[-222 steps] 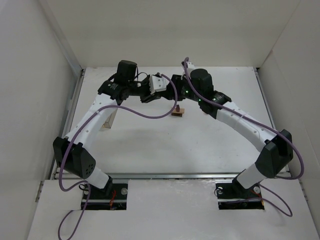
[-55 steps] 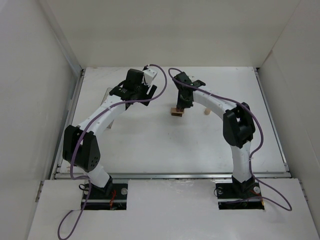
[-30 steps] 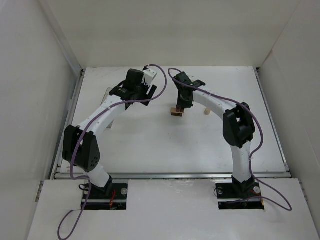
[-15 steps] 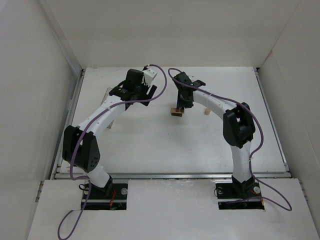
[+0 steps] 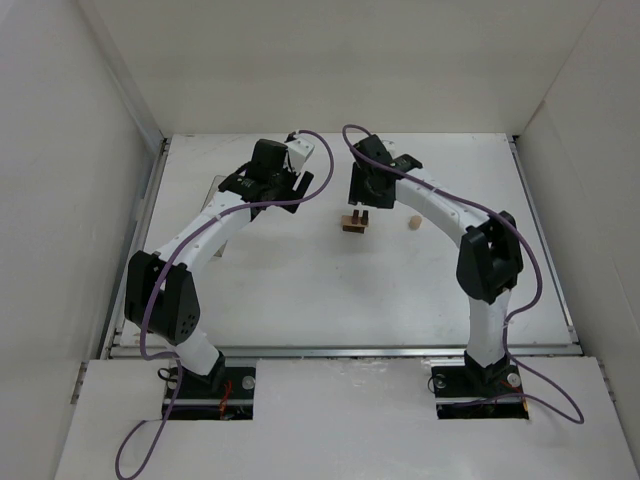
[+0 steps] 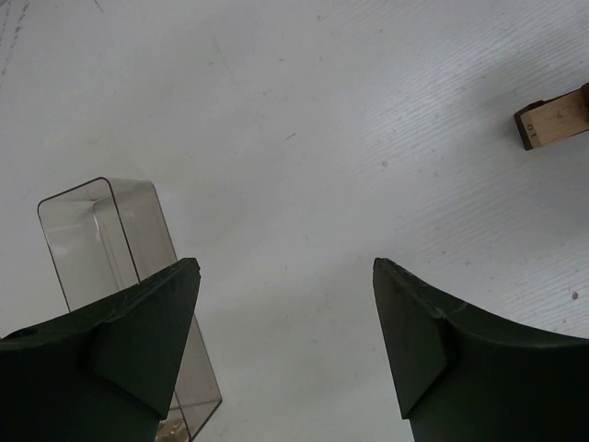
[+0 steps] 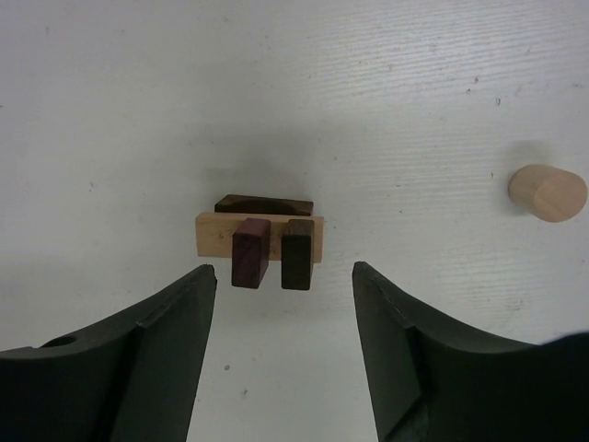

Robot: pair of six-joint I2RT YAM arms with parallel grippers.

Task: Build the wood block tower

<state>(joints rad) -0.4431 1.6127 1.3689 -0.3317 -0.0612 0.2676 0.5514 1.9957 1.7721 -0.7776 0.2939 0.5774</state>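
Observation:
The wood block tower [image 7: 216,238] stands mid-table: a tan slab resting on a dark base block [image 7: 264,203]. A reddish-brown piece [image 7: 250,253] and a dark brown piece [image 7: 295,255] stand upright side by side on the slab. My right gripper [image 7: 283,266] hovers just above them, open and holding nothing. From above, the tower [image 5: 353,224] sits right below that gripper. A pale cylinder [image 7: 547,192] stands upright to the tower's right. My left gripper [image 6: 285,262] is open and empty over bare table, with the tower's end [image 6: 555,122] at the far right of its view.
A clear plastic box [image 6: 101,239] lies beside my left gripper's left finger, partly under the left arm [image 5: 215,225] in the top view. White walls enclose the table on the left, back and right.
My right gripper has opened and risen off the tower, leaving the second upright dark piece standing on the slab. The left arm has moved down and across.

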